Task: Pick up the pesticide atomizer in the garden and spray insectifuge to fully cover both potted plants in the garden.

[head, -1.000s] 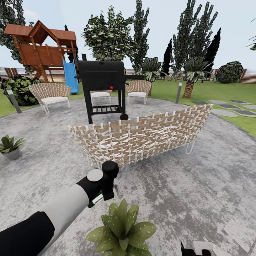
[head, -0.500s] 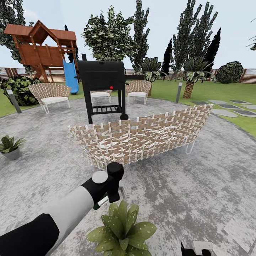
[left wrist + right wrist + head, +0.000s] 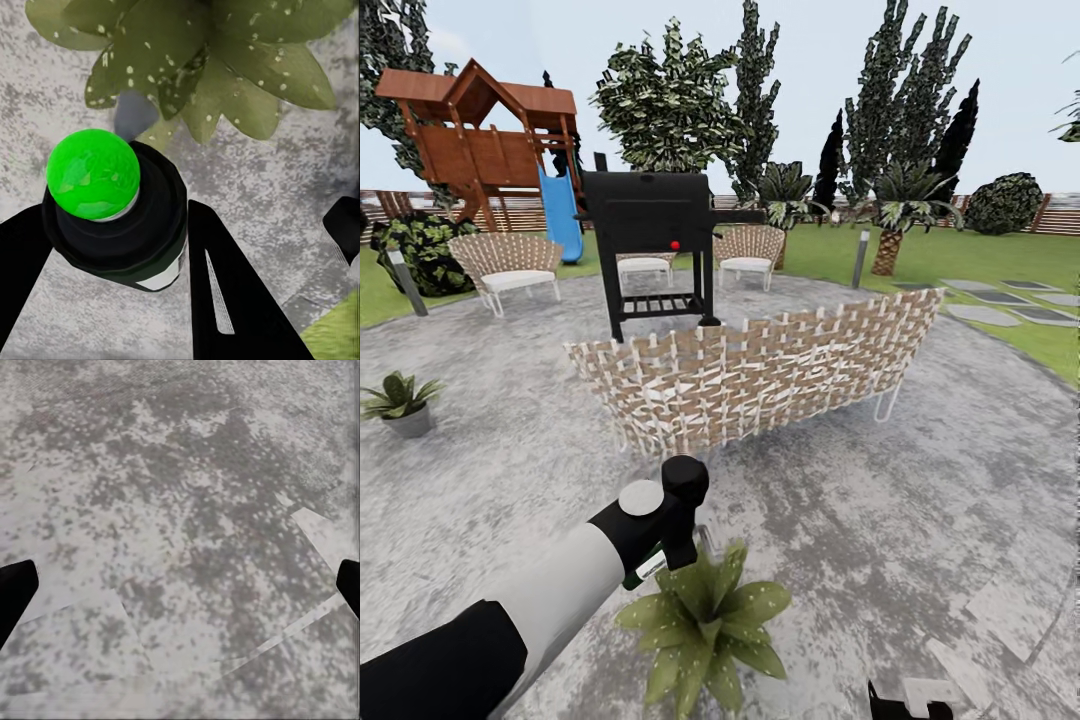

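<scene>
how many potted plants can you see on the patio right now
2. One potted plant sits on the patio right below the left pincer, its leaves speckled white. The other potted plant stands at the patio's far left edge. The woven sofa might hide more.

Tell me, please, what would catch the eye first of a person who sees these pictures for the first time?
The dark green spray bottle with a bright green spot on its head, clamped in the left gripper, hangs just above the speckled potted plant with broad pointed green leaves. Behind it, a long woven wicker sofa crosses the grey mottled patio, with a black barbecue grill beyond.
</scene>
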`<state>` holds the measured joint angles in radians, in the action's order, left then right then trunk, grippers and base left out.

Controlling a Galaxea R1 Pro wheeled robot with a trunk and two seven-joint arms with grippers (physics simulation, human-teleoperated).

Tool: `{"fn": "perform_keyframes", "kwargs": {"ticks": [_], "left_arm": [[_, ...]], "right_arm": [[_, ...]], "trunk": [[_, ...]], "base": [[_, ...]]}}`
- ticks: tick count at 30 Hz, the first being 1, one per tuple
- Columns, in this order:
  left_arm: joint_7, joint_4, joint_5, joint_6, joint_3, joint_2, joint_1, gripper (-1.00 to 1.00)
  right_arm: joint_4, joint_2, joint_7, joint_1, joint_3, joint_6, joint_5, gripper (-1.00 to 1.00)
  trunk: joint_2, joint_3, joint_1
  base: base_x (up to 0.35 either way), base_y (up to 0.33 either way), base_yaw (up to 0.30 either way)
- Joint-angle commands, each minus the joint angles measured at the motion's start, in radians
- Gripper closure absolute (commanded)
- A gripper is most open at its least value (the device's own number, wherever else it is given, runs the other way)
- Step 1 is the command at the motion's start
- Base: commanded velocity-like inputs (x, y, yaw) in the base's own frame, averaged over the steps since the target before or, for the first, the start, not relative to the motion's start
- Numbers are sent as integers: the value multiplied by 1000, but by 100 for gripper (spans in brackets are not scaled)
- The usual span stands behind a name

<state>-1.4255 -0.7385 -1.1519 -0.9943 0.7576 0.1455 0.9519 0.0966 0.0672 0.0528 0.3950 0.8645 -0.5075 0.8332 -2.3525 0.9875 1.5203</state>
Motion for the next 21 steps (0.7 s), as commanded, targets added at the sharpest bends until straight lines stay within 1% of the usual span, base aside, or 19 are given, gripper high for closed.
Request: {"fn": "perform_keyframes", "kwargs": {"ticks": [1,14,18,19,21], "left_arm": [[-10,-1,-9,-10,2,0,1,100],[-12,-1,-9,-10,0,-1,1,100],[-15,1,-8,-10,-2,-8,-1,100],[-15,1,-5,-10,-3,-13,-10,100],[-14,1,-1,-9,-20,-28,-36,100]], "right_arm": [[-2,0,6,1,5,-3,11,-100],[-2,0,6,1,5,-3,11,-100],[-2,0,6,1,4,-3,11,-100],[-3,0,6,1,5,-3,11,-100],[-3,0,6,1,4,-3,11,-100]], "trunk": [[0,1,-1],[0,1,-1],[0,1,-1],[0,1,-1],[0,1,-1]], "base": [[-341,0,0],[-341,0,0],[-341,0,0],[-341,0,0],[-341,0,0]]}}
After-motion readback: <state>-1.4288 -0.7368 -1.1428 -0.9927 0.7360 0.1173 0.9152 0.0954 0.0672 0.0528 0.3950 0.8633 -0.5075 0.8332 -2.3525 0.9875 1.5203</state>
